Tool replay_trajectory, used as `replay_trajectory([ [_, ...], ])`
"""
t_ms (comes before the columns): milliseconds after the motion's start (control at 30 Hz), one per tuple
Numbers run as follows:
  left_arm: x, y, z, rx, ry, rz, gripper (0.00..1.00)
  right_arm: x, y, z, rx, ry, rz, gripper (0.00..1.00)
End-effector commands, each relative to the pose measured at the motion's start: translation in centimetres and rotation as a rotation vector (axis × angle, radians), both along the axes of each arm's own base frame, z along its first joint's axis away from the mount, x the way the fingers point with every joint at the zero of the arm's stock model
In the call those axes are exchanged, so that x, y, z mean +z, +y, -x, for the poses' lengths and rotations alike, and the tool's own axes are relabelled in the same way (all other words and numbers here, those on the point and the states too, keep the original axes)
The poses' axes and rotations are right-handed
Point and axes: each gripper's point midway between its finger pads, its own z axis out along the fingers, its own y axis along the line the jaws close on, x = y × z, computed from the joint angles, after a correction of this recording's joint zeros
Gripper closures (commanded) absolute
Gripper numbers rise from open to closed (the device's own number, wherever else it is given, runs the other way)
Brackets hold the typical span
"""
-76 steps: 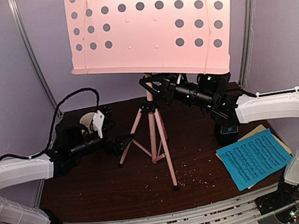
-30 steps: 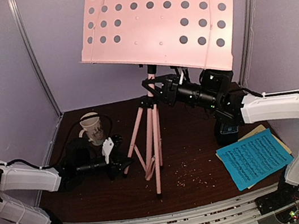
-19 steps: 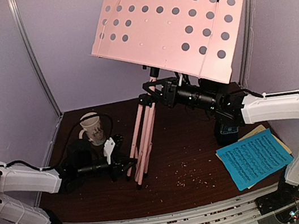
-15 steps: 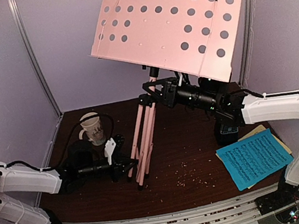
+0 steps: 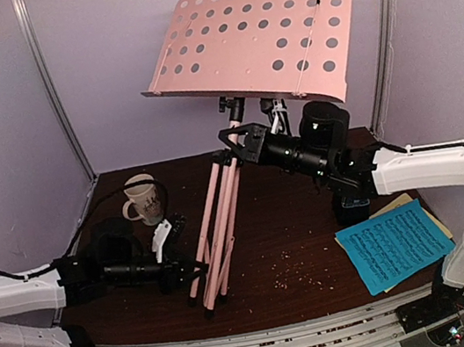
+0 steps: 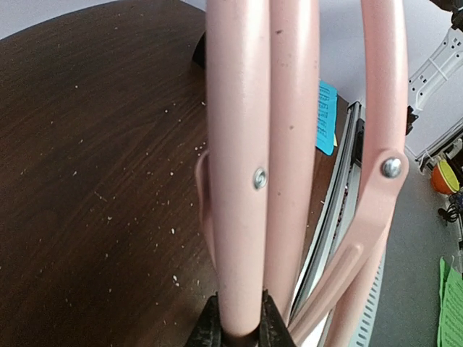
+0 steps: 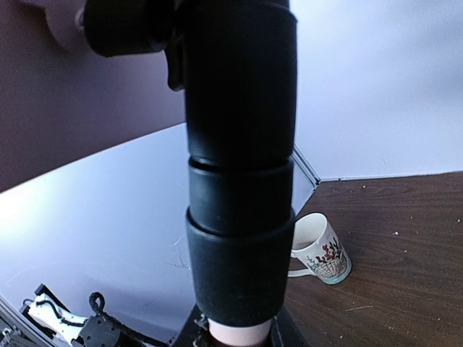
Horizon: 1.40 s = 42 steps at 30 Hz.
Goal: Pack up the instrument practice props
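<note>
Top external view: pink music stand [image 5: 255, 45] tilts over the surface [image 5: 301, 215], its legs [image 6: 239, 181] bunched together. Left gripper [image 5: 191, 274] clamps one leg low down, right gripper [image 5: 234, 140] pinches the post at its black collar [image 7: 239, 181]. Blue page [image 5: 394, 244] lies front right.

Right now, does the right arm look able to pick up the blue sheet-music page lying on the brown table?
Probably not yet. The right gripper is shut on the black collar of the pink perforated music stand, so it is busy. Otherwise the blue page lies uncovered on that arm's side.
</note>
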Motion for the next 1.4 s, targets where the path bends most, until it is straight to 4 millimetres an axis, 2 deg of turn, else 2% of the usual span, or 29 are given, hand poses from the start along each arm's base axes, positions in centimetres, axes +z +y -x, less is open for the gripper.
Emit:
replay_trajectory([
  [0,11.6,0.2,-0.7,0.070,-0.141,0.276,1.00,-0.4,1.5,0.3,-0.020,0.074,-0.118,1.00],
  [67,11.4,0.7,-0.1,0.070,-0.104,0.269,1.00,-2.4,2.1,-0.2,-0.020,0.133,-0.135,1.00],
  [267,9.7,1.8,0.9,0.086,0.013,0.201,1.00,-6.7,4.0,-0.9,-0.027,0.237,-0.147,1.00],
  [400,8.9,2.4,1.6,0.090,0.060,0.204,1.00,-9.5,4.5,-1.4,-0.038,0.295,-0.160,1.00],
  [633,5.9,3.4,1.8,0.137,0.130,0.144,1.00,-14.7,6.1,-1.8,-0.013,0.410,-0.159,1.00],
  [933,3.0,4.1,1.2,0.207,0.178,0.091,1.00,-19.9,6.9,-2.3,-0.038,0.467,-0.091,0.99],
  [1100,1.3,4.6,0.6,0.262,0.202,0.056,1.00,-22.3,7.0,-2.2,-0.041,0.492,-0.069,0.93],
  [1367,-0.8,5.2,0.1,0.314,0.213,0.024,1.00,-24.9,6.8,-2.5,-0.066,0.488,0.000,0.83],
])
